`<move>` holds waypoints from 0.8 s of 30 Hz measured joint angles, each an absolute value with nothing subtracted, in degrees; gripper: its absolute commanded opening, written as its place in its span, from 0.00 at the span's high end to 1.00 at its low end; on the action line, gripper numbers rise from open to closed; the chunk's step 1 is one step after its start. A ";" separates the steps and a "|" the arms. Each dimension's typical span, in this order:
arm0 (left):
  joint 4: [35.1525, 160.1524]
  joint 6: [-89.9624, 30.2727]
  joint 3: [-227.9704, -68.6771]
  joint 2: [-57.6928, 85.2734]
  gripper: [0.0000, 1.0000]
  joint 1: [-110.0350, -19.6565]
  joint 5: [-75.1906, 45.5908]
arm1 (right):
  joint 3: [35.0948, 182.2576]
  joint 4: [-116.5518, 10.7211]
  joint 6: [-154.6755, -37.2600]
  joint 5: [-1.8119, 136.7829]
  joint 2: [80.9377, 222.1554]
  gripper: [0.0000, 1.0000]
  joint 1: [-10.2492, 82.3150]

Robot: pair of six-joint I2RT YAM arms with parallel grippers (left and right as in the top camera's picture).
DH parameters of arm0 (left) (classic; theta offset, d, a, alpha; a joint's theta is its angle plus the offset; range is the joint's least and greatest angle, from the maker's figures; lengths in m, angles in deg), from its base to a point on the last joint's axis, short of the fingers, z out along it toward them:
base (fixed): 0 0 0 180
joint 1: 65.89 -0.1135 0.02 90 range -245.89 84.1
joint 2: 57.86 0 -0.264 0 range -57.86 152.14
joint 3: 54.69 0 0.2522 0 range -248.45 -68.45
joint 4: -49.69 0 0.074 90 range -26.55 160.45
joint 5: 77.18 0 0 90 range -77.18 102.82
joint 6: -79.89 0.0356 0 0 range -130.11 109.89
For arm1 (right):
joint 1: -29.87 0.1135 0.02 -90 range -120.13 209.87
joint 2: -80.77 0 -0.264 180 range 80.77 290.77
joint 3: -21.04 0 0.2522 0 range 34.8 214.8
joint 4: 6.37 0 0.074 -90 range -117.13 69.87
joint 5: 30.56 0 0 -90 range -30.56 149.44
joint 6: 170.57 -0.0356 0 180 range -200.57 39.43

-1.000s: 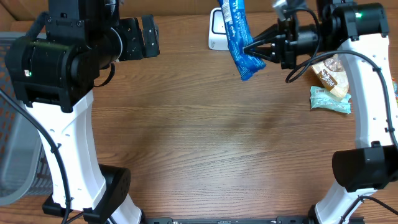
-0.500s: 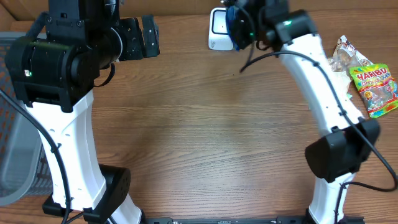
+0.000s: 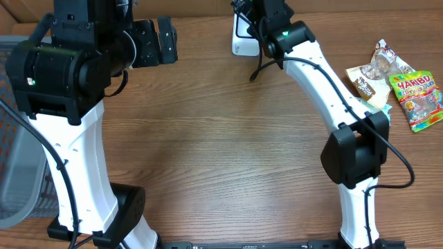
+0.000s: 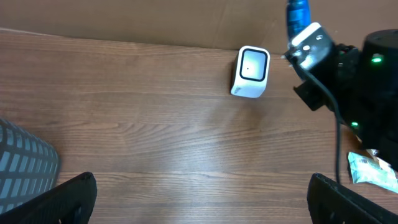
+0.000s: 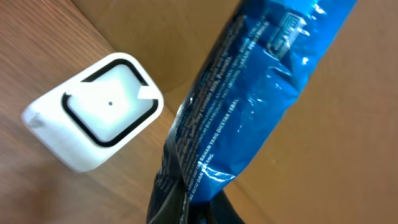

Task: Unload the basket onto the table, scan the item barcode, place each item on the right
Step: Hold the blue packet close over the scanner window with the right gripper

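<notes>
My right gripper (image 5: 186, 202) has swung to the tabletop's (image 3: 228, 138) far edge, clamping the blue packet (image 5: 249, 93) beside the scanner (image 5: 99, 115); print shows only wrist-side.

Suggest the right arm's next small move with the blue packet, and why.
Probably swing the blue packet toward the scanner so its barcode faces it. In the right wrist view the right pincer grips the packet's end, and the barcode sits off to the scanner's side.
</notes>
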State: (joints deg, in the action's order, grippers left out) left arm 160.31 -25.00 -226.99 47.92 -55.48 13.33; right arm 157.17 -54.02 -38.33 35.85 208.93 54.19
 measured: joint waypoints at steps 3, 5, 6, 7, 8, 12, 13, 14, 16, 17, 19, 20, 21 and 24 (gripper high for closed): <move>160.31 -25.00 -226.99 47.92 0.00 -55.48 13.33 | 157.17 -51.42 -33.48 35.26 210.90 0.96 54.19; 160.33 -25.03 -226.99 47.92 0.00 -55.48 13.33 | 157.17 -50.98 -29.19 35.00 212.25 0.96 54.19; 160.33 -25.03 -226.99 47.92 0.00 -55.48 13.33 | 157.17 -50.98 -27.45 34.89 212.82 0.96 54.19; 160.33 -25.03 -226.99 47.92 0.00 -55.48 13.33 | 157.17 -50.78 -25.70 34.65 213.59 0.96 54.19; 160.33 -25.00 -226.99 47.92 0.00 -55.48 13.33 | 157.17 -50.57 -24.45 34.45 214.22 0.96 54.16; 160.33 -25.03 -226.99 47.92 0.00 -55.48 13.33 | 157.17 -48.64 -21.15 33.51 215.62 0.96 54.14; 160.33 -25.00 -226.99 47.92 0.00 -55.48 13.33 | 157.17 -47.99 -20.69 33.40 215.64 0.96 54.12; 160.33 -25.00 -226.99 47.92 0.00 -55.48 13.33 | 157.17 -47.40 -20.36 33.27 215.64 0.96 54.10; 160.33 -25.03 -226.99 47.92 0.00 -55.48 13.33 | 157.17 -45.80 -19.88 32.98 215.64 0.96 53.99; 160.33 -25.03 -226.99 47.92 0.00 -55.48 13.33 | 157.17 -45.39 -19.88 32.96 215.64 0.96 53.92; 160.33 -25.00 -226.99 47.92 0.00 -55.48 13.33 | 157.17 -44.97 -19.45 32.88 215.64 0.96 53.70; 160.33 -25.03 -226.99 47.92 0.00 -55.48 13.33 | 157.17 -44.90 -19.36 32.85 215.64 0.96 53.59; 160.33 -25.00 -226.99 47.92 0.00 -55.48 13.33 | 157.17 -44.82 -19.29 32.79 215.64 0.96 53.46; 160.33 -25.00 -226.99 47.92 0.00 -55.48 13.33 | 157.17 -44.84 -19.91 32.26 215.64 0.96 53.00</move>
